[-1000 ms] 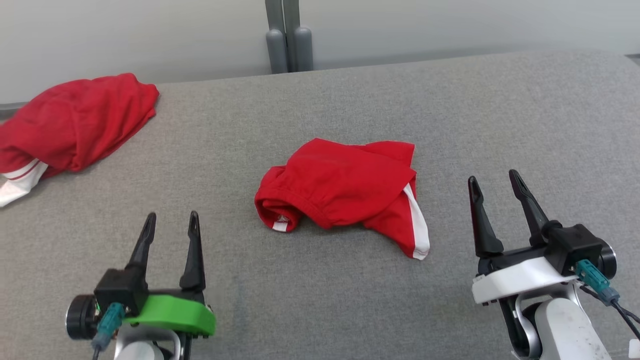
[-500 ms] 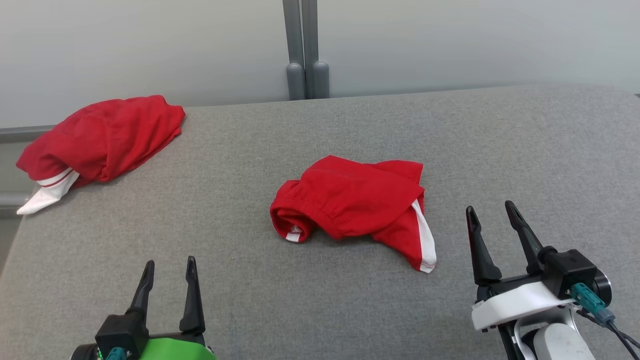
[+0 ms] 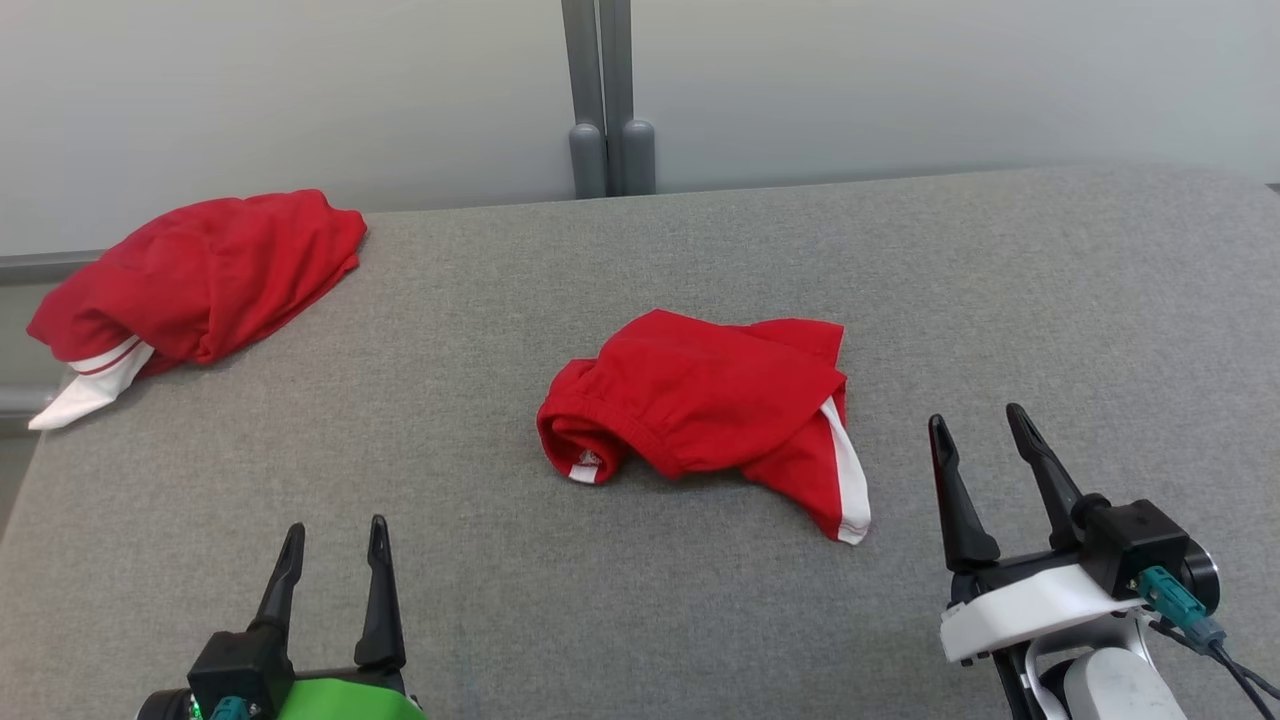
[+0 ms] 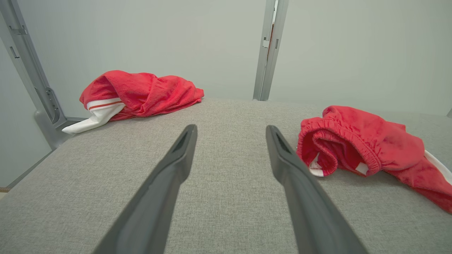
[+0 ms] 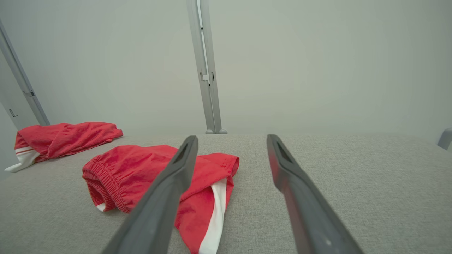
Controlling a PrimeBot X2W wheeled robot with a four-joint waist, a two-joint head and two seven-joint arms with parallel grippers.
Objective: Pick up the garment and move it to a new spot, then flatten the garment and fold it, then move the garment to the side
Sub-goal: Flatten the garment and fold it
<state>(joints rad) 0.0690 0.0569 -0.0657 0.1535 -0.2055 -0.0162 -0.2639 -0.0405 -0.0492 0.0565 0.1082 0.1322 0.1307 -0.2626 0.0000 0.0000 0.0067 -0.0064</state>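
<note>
My left gripper [image 3: 336,527] and right gripper [image 3: 976,416] both hover low over the grey pad [image 3: 1050,280], jaws spread wide and holding nothing. The garment [image 3: 700,405], red with a white stripe, lies crumpled mid-pad, ahead of me and between my grippers, touching neither. A second garment [image 3: 200,270] sits bunched at the far left corner, its white hem over the edge.

L gripper [image 3: 336,524]: lower left, jaws apart, holding nothing, fingers pointing up-frame.
R gripper [image 3: 975,414]: lower right, jaws apart, holding nothing, fingers leaning slightly left.
L wrist [image 3: 345,700]: green housing.
R wrist [image 3: 1020,605]: white housing.
</note>
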